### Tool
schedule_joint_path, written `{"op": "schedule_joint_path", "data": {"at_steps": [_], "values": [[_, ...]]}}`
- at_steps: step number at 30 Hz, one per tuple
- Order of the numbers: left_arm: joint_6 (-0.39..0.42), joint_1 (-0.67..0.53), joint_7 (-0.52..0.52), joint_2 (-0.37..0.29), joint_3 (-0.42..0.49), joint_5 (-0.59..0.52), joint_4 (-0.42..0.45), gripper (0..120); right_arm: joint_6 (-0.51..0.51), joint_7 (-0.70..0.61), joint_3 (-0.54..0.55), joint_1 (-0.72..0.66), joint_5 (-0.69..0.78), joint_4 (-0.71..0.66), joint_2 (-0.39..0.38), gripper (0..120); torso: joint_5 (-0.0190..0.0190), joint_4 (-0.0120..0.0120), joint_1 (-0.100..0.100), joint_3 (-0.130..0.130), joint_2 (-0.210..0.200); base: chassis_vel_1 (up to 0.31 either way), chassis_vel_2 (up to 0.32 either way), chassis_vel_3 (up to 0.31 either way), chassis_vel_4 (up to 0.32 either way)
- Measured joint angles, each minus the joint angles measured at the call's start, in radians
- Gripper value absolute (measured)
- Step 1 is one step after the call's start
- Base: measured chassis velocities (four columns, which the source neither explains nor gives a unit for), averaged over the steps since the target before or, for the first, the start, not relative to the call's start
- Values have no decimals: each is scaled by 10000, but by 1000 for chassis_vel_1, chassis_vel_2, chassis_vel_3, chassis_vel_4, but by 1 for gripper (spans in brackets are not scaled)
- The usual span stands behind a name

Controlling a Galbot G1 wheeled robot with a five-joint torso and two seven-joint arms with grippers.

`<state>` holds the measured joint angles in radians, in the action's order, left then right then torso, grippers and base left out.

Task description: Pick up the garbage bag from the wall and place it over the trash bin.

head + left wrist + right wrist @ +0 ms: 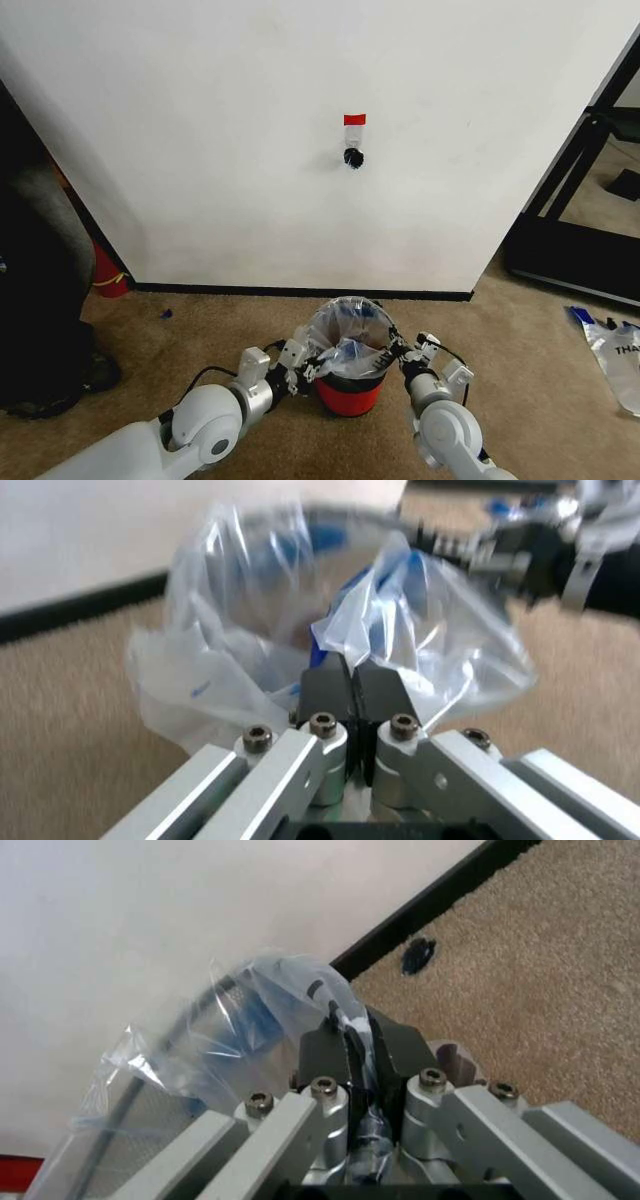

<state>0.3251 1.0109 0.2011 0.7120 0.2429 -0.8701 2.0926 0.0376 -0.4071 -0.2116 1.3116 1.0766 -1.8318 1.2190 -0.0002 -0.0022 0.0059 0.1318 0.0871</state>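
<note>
- The thin clear plastic garbage bag (348,335) with blue print is sitting in and over the mouth of the small round dark trash bin (350,392) with the red base, which is standing on the beige carpet (250,320) just before the white wall (250,140); the black hook (353,157) under the red tape strip (354,119) is hanging bare.
- The bag is lying between the two tools; the left gripper (300,368) is pressing at the bin's left side and the right gripper (405,352) at its right side, both about equally near, so the bag's mouth is being stretched across from left to right.
- In the left wrist view the left gripper (352,686) is clenched on a fold of the bag (300,615), its black pads (325,697) meeting; the same view is showing the right gripper (500,547) beyond the bag.
- In the right wrist view the right gripper (350,1042) is pinching the film (250,1020) too, with the black baseboard (420,915) behind; the head view is not showing either pinch so plainly.
</note>
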Motion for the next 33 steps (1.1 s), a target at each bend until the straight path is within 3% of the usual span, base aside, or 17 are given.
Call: {"op": "schedule_joint_path", "data": {"at_steps": [6,10,11,16,22,33], "values": [[-1124,457,-962,-250,-88,610,184,0,94,-62,3,-35,23,3,-13,1,1,-1,0,1,0,0,0,0,0],[-1638,705,-1655,-363,327,1231,142,0,77,-69,1,-127,92,63,89,1,1,0,0,0,0,0,0,0,0],[-1830,708,-1772,-359,748,1818,-90,0,-6,14,2,-150,109,171,191,1,1,1,0,1,0,0,0,0,0],[-2232,514,-1798,-234,1279,2881,-658,0,-174,436,33,-110,135,306,435,1,-1,1,0,1,0,0,0,0,0],[-2362,293,-1602,-254,1148,2845,-872,0,-185,554,50,8,132,288,458,1,0,-4,0,1,0,0,0,0,0],[-3524,1010,-1775,-145,1423,4930,-1840,0,-182,305,-29,-142,306,87,433,1,1,1,0,1,0,0,0,0,0]]}}
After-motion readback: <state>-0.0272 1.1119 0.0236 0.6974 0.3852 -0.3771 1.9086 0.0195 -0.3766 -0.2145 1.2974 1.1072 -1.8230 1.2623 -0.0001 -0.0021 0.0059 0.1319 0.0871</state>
